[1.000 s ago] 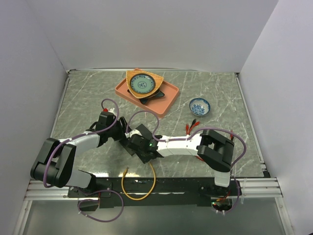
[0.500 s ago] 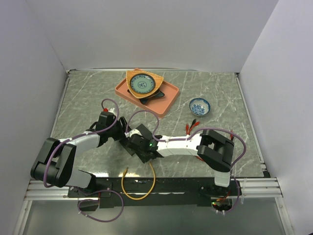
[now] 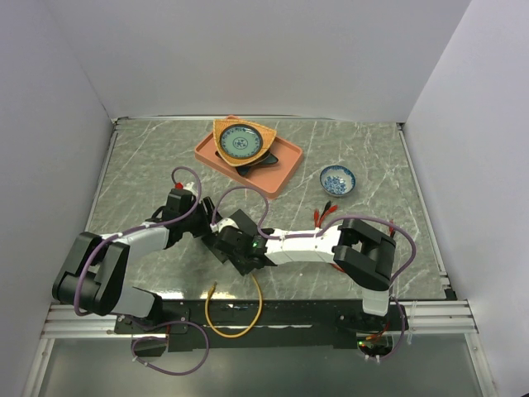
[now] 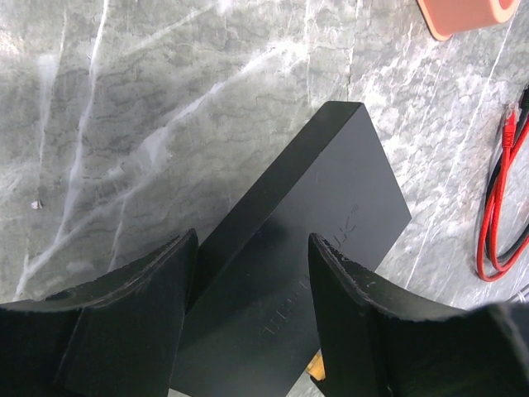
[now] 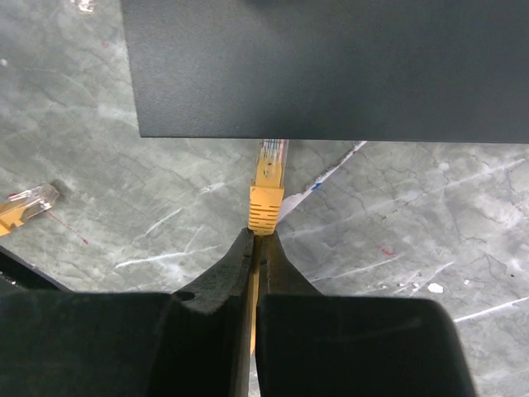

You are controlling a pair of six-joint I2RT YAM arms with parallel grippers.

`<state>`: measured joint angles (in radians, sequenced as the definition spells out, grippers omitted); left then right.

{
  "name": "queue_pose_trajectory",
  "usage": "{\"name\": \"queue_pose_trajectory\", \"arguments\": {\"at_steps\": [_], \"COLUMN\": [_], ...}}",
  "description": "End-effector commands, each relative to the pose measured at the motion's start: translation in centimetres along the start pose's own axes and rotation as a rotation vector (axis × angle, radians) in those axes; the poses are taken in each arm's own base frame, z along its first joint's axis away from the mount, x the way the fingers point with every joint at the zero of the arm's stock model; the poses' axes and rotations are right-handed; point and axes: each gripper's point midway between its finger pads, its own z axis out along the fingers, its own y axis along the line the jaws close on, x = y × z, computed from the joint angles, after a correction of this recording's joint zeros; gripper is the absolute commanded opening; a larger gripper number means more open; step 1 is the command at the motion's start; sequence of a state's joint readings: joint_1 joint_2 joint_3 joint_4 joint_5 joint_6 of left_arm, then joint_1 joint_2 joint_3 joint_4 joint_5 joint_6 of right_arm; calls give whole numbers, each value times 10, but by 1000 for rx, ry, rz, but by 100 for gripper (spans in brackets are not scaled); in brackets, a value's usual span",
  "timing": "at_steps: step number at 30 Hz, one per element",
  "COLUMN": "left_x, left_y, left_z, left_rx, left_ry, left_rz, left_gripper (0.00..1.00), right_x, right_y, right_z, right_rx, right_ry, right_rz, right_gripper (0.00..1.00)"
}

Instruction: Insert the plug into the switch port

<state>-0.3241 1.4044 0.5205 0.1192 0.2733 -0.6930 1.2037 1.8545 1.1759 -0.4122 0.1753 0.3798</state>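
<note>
The flat black switch box (image 3: 240, 223) lies on the marble table between both arms. Its ports are hidden in every view. In the left wrist view my left gripper (image 4: 252, 241) is open, its wide-apart fingers (image 4: 124, 322) straddling the box (image 4: 322, 207). My right gripper (image 5: 258, 236) is shut on the yellow cable just behind the yellow plug (image 5: 268, 184). The plug's clear tip meets the box's near edge (image 5: 331, 74) and its end is hidden under that edge. In the top view my right gripper (image 3: 245, 256) sits at the box's near side and my left gripper (image 3: 215, 233) at its left.
The yellow cable (image 3: 258, 302) loops over the table's front edge; its other plug (image 5: 26, 201) lies loose on the table. Red and black leads (image 3: 322, 213) lie right of the box. An orange tray (image 3: 281, 165) with dishes and a blue bowl (image 3: 337, 178) stand farther back.
</note>
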Motion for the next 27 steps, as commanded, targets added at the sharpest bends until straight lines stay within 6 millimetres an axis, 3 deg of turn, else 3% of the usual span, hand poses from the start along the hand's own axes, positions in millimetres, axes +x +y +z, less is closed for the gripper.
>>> {"name": "queue_pose_trajectory", "arguments": {"at_steps": [1, 7, 22, 27], "left_x": [12, 12, 21, 24], "left_y": [-1, -3, -5, -3], "left_z": [2, 1, 0, 1], "left_rx": [17, 20, 44, 44], "left_ry": [40, 41, 74, 88], "left_rz": [-4, -1, 15, 19], "left_gripper": [63, 63, 62, 61], "right_x": [-31, -40, -40, -57], "right_y": [10, 12, 10, 2], "right_z": [-5, -5, 13, 7], "right_rx": [-48, -47, -37, -40], "right_ry": [-111, -136, -127, -182], "right_rz": [9, 4, 12, 38], "right_gripper": [0, 0, 0, 0]}}
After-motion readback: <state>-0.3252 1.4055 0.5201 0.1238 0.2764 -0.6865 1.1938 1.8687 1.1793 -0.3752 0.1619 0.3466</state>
